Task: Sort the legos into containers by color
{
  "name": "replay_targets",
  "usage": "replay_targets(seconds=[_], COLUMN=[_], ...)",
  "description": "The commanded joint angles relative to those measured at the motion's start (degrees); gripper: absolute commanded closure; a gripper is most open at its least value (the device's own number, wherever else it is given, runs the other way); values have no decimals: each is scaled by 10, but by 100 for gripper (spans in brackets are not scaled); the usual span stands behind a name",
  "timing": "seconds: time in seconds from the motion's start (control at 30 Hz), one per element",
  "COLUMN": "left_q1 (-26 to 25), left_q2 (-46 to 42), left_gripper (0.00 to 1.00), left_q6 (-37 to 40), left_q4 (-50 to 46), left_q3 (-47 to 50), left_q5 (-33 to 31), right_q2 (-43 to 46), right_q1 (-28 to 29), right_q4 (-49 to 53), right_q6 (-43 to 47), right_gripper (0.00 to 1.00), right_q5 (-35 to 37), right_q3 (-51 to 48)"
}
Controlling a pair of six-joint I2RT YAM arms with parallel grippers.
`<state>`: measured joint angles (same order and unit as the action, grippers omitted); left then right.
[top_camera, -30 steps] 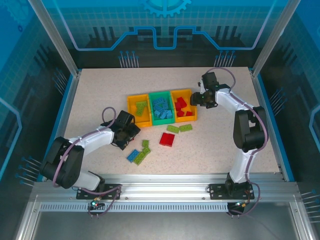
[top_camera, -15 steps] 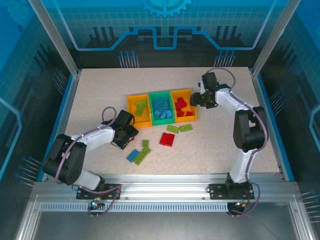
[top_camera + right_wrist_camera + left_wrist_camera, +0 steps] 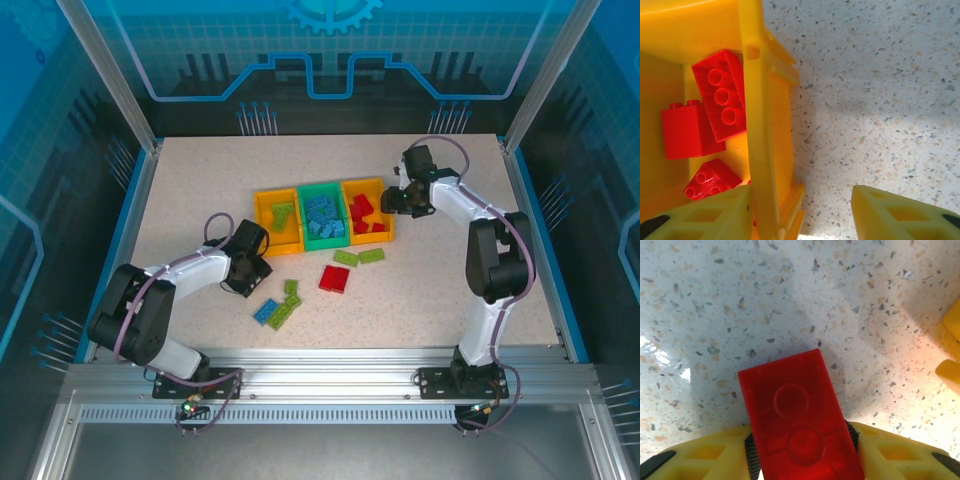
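Left gripper (image 3: 801, 446) clamping red lego (image 3: 790, 400), right gripper (image 3: 799, 202) straddling bin wall (image 3: 757, 150)

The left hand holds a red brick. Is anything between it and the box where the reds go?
Partly. The yellow-orange box and green box lie on the straight line to the orange box, so the red brick likely must pass over them. The right hand straddles that box's outer wall.

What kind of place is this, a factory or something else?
Probably a robot lab test cell: a speckled table fenced by blue panels, two small arms bolted to an aluminium rail, the left gripper holding a red brick near coloured bins.
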<state>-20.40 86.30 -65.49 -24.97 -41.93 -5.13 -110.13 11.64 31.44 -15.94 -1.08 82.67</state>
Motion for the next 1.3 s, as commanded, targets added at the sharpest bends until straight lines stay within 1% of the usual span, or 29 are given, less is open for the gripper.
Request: replay_targets(seconds=[0.0,0.1,0.2,0.27,0.47,0.57,0.73,0.87,0.97,1.13,1.17,1.23,1.27], left_q1=[1,1,1,0,-6,-22,-60,-96,-117,-134,-136,-137,-137], left_q2=[36,32,24,16,-14,-35,-67,-70,-42,55,80,128,156], left_gripper=[56,62,64,66,69,69,69,69,69,69,69,69,69], left_q6=[10,11,17,21,33,42,56,75,101,156,168,187,197], left_q4=[100,106,107,106,85,65,16,-5,0,27,34,36,38], left_q3=[13,18,17,15,10,-6,-59,-114,-170,-280,-306,-357,-389], left_q5=[22,27,35,35,33,23,-17,-45,-48,-29,-21,-4,8], right_q2=[-19,-19,-16,-16,-15,-16,-14,-7,-6,-10,-10,-8,-5], right_q1=[0,3,8,10,14,18,18,29,46,61,62,61,60], right_q4=[5,3,-1,0,1,0,0,-5,-8,-20,-20,-22,-22], right_q6=[7,10,11,11,13,14,13,10,4,-24,-29,-33,-33], right_gripper=[51,55,60,61,65,65,68,70,70,68,64,60,53], right_q5=[-10,-21,-27,-27,-31,-34,-39,-50,-54,-74,-72,-67,-65], right_q3=[13,10,7,7,8,8,8,3,1,-3,-3,-3,-3])
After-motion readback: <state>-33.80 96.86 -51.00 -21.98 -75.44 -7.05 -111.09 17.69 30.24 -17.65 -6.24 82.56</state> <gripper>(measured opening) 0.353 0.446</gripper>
